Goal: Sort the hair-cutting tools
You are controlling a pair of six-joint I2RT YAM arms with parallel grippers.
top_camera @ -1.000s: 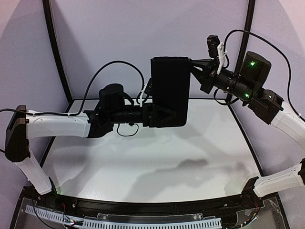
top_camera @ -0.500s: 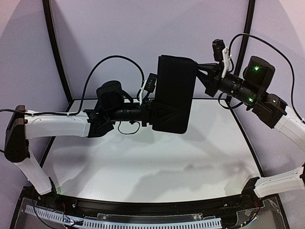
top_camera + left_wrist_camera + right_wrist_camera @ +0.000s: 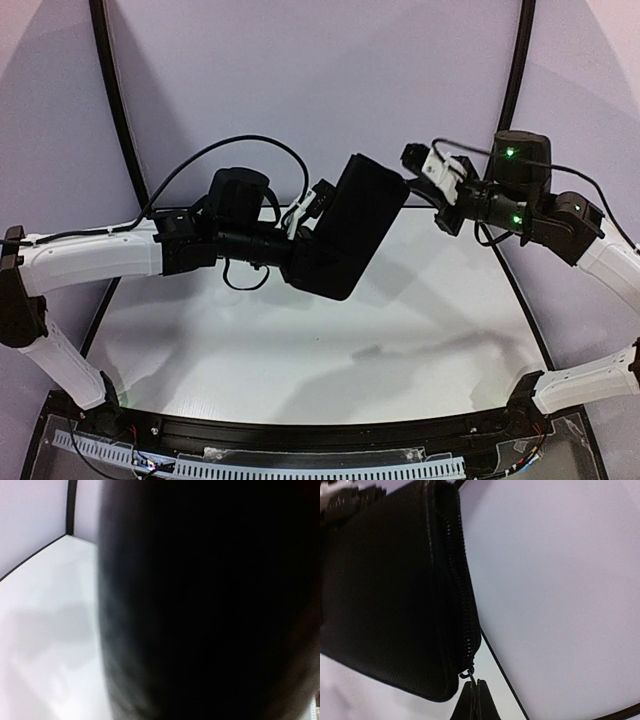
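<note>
Top view: a flat black case [image 3: 350, 225] hangs in the air above the white counter [image 3: 300, 350], over its 12 o'clock half. The case is tilted, its upper end toward 1 o'clock and its lower end toward 7 o'clock.

The left gripper [image 3: 302, 258] reaches in from 9 o'clock and is clamped on the case's lower end, its fingers mostly hidden by the black material. The right gripper [image 3: 437, 200] comes in from 3 o'clock to the case's upper corner at 2 o'clock. Two green lights glow on the right arm [image 3: 520, 200]. Soft shadows of arms and case fall on the counter toward 5 o'clock.

Left wrist view: the case [image 3: 210, 600] sits so close to the lens that it fills most of the view as a blurred dark mass. A strip of counter [image 3: 45, 630] shows at 9 o'clock.

Right wrist view: the case [image 3: 385, 590] fills the 9 o'clock side, and its zip [image 3: 462, 605] runs down the edge. The zip pull [image 3: 465, 673] hangs at the lower corner, at 6 o'clock. The right gripper [image 3: 472, 700] is closed, its tips pressed together on the pull just below the ring.

The hair-cutting tools are not visible in any view, and whether they lie inside the case cannot be told.
</note>
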